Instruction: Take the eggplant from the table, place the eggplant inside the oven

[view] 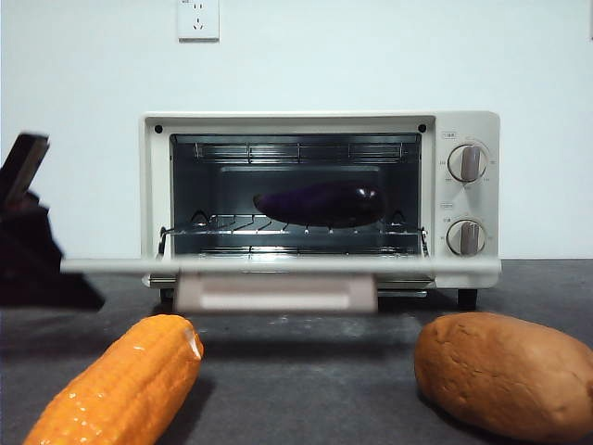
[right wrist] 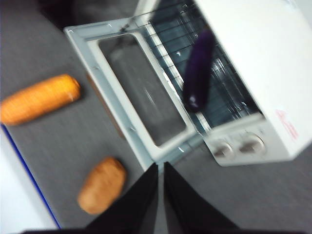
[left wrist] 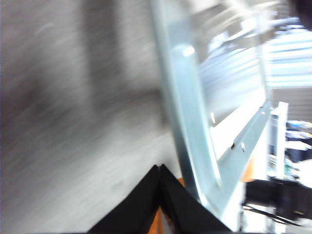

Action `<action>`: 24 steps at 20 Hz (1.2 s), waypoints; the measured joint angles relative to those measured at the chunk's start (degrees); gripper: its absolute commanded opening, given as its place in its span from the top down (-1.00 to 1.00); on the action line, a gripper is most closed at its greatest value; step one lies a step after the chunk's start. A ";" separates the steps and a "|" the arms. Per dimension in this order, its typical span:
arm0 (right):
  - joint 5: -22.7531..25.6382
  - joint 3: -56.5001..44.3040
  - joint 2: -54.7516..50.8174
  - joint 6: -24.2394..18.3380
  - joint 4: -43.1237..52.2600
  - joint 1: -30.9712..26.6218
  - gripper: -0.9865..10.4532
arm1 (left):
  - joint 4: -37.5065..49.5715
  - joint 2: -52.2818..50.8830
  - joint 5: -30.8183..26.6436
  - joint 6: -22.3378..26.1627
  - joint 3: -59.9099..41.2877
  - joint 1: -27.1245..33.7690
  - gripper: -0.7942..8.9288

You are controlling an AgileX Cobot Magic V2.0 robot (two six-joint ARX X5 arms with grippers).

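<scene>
The dark purple eggplant [view: 321, 204] lies lengthwise on the wire rack inside the cream-white oven [view: 468, 125], whose door [view: 278, 265] hangs fully open and level. From high above, the right wrist view shows the eggplant [right wrist: 198, 73] on the rack inside the oven [right wrist: 258, 44]. My right gripper [right wrist: 161, 166] is shut and holds nothing, well above the table [right wrist: 73, 146] in front of the oven. My left gripper [left wrist: 159, 168] is shut and empty, close beside the open door [left wrist: 192, 122]. Its dark arm [view: 32, 246] shows at the left edge of the front view.
An orange corn cob [view: 125, 385] lies in front of the oven at the left, and a brown sweet potato [view: 505, 371] at the right. Both show again from above, the corn cob [right wrist: 39, 99] and the sweet potato [right wrist: 102, 185]. A wall socket [view: 198, 19] sits above the oven.
</scene>
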 measured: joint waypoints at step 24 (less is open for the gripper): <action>0.17 -34.77 -1.29 2.45 16.92 -6.80 0.82 | -26.58 -13.05 -20.00 7.61 31.95 -1.75 0.82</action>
